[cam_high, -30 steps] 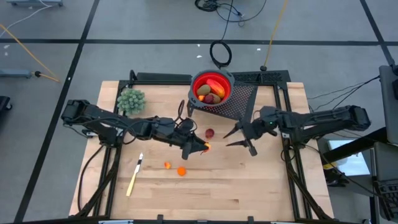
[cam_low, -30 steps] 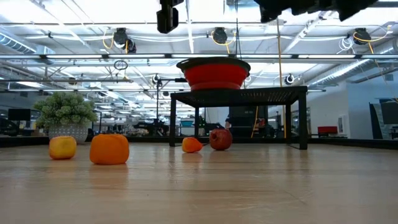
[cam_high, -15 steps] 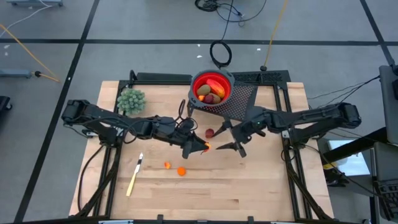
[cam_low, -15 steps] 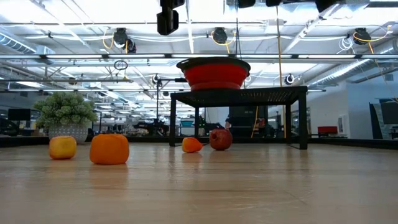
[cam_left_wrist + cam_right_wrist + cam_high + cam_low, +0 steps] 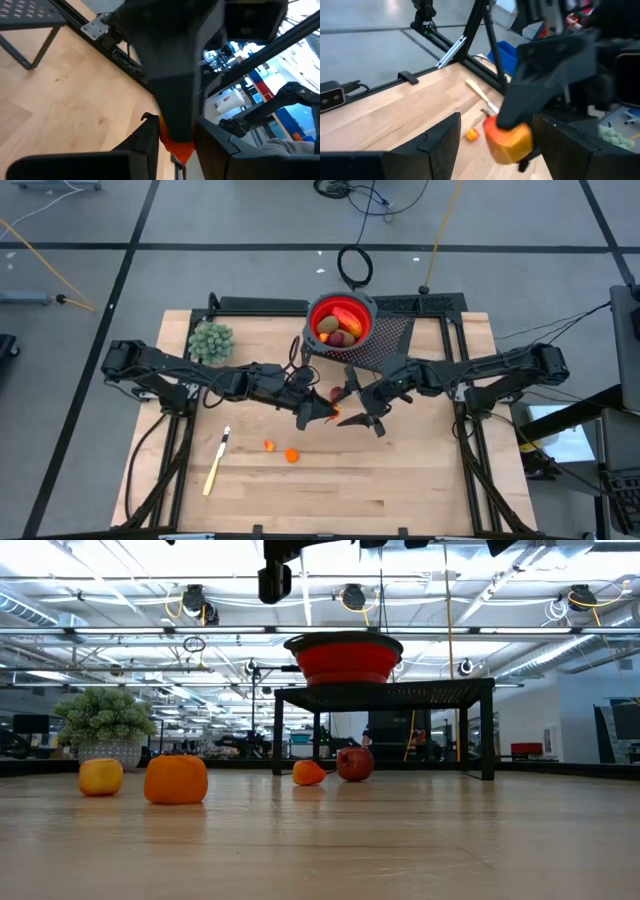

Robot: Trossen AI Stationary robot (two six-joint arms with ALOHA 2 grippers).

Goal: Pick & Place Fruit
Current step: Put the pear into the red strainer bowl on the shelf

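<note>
Setting: wooden table [image 5: 400, 480] standing on a grey tiled floor, with a red bowl [image 5: 340, 323] sitting on a black mesh stand [image 5: 385, 345] at the table's far edge.
High view: left gripper [image 5: 325, 413] is pinching a small orange piece [image 5: 334, 416] at mid-table, and right gripper [image 5: 358, 400] is facing it with fingers spread, the piece lying just off its tips toward the left arm. Both tools are near it — the left is already holding it. A dark red ball [image 5: 336, 393] is lying between the grippers and the stand. Two more orange bits [image 5: 291, 454] are lying nearer the front edge, beside a yellow-handled knife [image 5: 214, 470]. Several fruits are already resting in the bowl.
Low view: both grippers are hanging out of frame above; only the loose fruit shows — two orange bits [image 5: 176, 779] at left, a third small one [image 5: 308, 773] just beside the red ball [image 5: 353, 764], with the bowl [image 5: 343, 657] raised on its stand behind. A green bushy clump [image 5: 104, 718] is standing far left.
Left wrist view: the left fingers [image 5: 150, 140] are clamping the orange piece [image 5: 176, 145], pointing toward the right arm.
Right wrist view: the piece [image 5: 509, 141] is sitting squarely between the spread right fingers [image 5: 442, 145], gripped from beyond by the left tool — a hand-over looks ready, which the high view only hints at.
</note>
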